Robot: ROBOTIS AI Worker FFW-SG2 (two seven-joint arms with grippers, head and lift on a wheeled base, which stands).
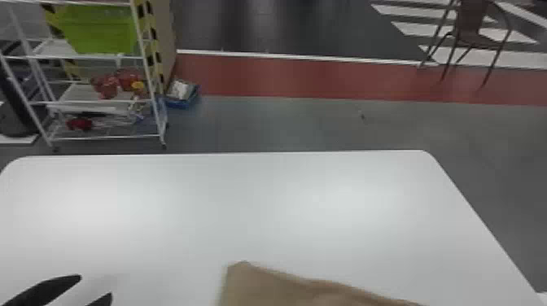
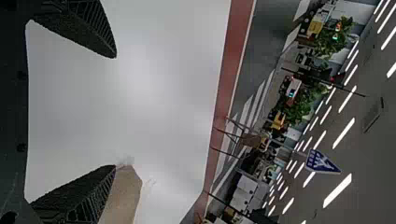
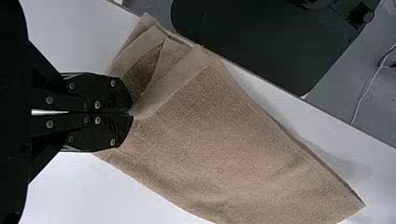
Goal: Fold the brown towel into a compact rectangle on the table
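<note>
One towel (image 3: pixel 233 144) lies layered on one white table (image 1: pixel 252 195), along its edge, a fold pinched between the right gripper's (image 3: pixel 132 112) two closed fingers; the left gripper (image 1: pixel 96 285), two fingers spread wide, holds nothing.

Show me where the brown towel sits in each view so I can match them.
Head view: brown towel, bottom edge, centre to right.
Left wrist view: towel beside one finger of the left gripper.
Right wrist view: towel, pinched by the right gripper.
Shared landmark: the white table.
</note>
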